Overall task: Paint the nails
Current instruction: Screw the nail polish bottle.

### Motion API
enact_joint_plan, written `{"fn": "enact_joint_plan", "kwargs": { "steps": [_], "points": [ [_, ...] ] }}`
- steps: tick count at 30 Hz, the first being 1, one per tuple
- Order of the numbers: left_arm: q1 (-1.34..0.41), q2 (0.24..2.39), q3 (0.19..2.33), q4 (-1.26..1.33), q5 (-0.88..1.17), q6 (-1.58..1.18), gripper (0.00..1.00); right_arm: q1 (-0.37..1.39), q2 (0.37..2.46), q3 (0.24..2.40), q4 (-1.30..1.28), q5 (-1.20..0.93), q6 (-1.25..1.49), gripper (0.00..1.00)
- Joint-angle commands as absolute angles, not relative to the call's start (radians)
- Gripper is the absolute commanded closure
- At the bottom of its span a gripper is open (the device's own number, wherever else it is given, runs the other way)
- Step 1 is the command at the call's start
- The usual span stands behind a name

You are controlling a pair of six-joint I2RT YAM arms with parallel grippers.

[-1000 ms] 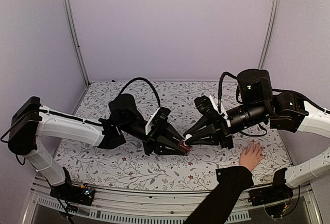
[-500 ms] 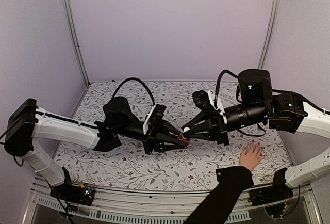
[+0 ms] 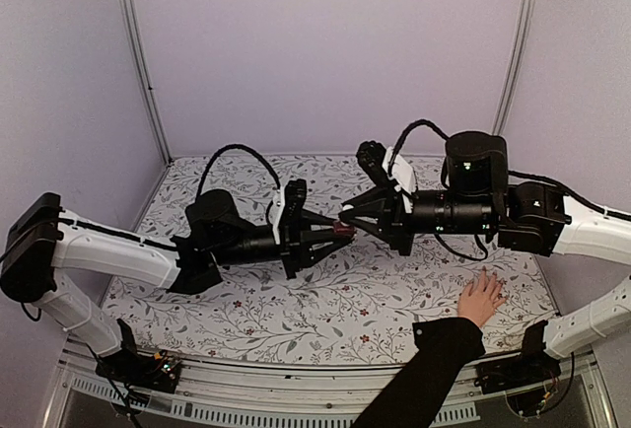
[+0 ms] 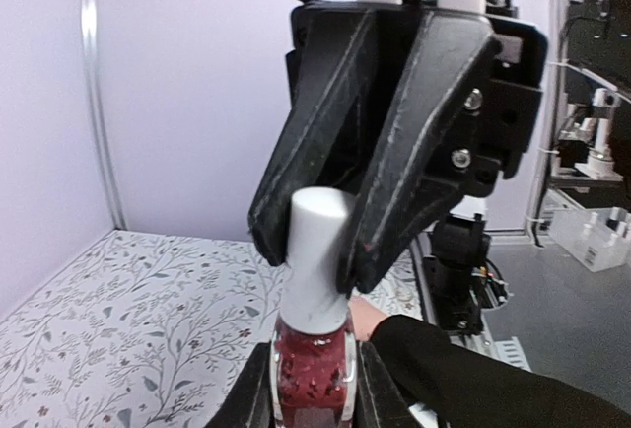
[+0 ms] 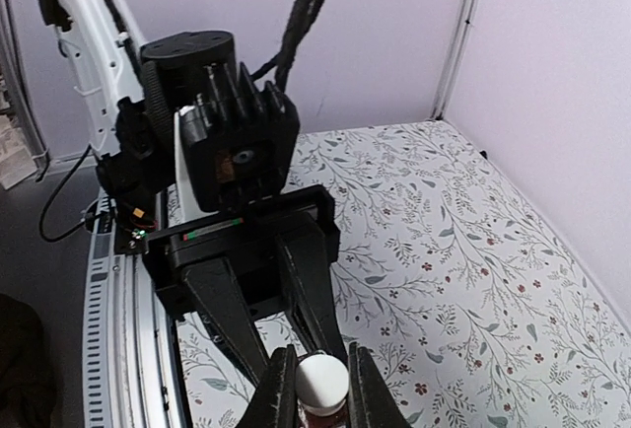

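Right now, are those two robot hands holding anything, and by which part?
Both hold one small dark-red bottle: the left hand grips its glass body, the right hand pinches its white cap.

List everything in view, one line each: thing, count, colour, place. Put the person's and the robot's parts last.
bottle: one, dark red with white cap, held in the air between the two grippers
table: one, white with a leaf-and-flower print, under both arms
sleeve: one, black, at the front edge, just right of the middle
hand: one, light-skinned, flat on the table near right; nails too small to make out
left gripper: one, black, shut on the bottle's body
right gripper: one, black, shut on the white cap
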State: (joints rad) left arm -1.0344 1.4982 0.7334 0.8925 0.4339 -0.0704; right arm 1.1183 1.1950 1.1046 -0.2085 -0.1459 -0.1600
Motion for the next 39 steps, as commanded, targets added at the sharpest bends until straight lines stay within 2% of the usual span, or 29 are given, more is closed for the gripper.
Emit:
{"fn": "enact_joint_plan", "kwargs": {
  "steps": [1, 7, 12, 16, 23, 25, 32, 35, 39],
  "points": [
    [-1.028, 1.510, 0.749, 1.044, 0.186, -0.051, 1.00, 1.131, 1.295, 1.086, -0.196, 0.007, -0.079, 1.00],
    [-1.065, 1.578, 0.778, 1.081, -0.033, 0.015, 1.00, 1.124, 1.359, 1.082, -0.082, 0.141, 0.040, 1.00],
    [-1.078, 1.619, 0.775, 1.159, -0.110, 0.005, 1.00, 1.112, 1.383, 1.065, -0.014, 0.192, 0.121, 1.00],
    [-1.077, 1.623, 0.766, 1.160, -0.098, 0.006, 1.00, 1.111, 1.386, 1.056, -0.009, 0.191, 0.131, 0.99],
    [-1.059, 1.577, 0.746, 1.067, 0.028, 0.002, 1.00, 1.111, 1.315, 1.021, 0.032, 0.176, 0.093, 0.86],
    [-1.057, 1.570, 0.746, 1.045, 0.082, 0.003, 1.00, 1.111, 1.283, 1.019, 0.032, 0.167, 0.070, 0.79],
    [-1.037, 1.541, 0.762, 0.954, 0.315, -0.021, 1.00, 1.109, 1.157, 0.991, 0.026, 0.052, -0.033, 0.33],
    [-1.025, 1.532, 0.783, 0.897, 0.495, -0.006, 1.00, 1.107, 1.100, 0.977, 0.002, -0.065, -0.093, 0.27],
    [-1.018, 1.534, 0.825, 0.789, 0.709, 0.025, 1.00, 1.105, 1.050, 0.981, -0.087, -0.258, -0.166, 0.26]
  ]
}}
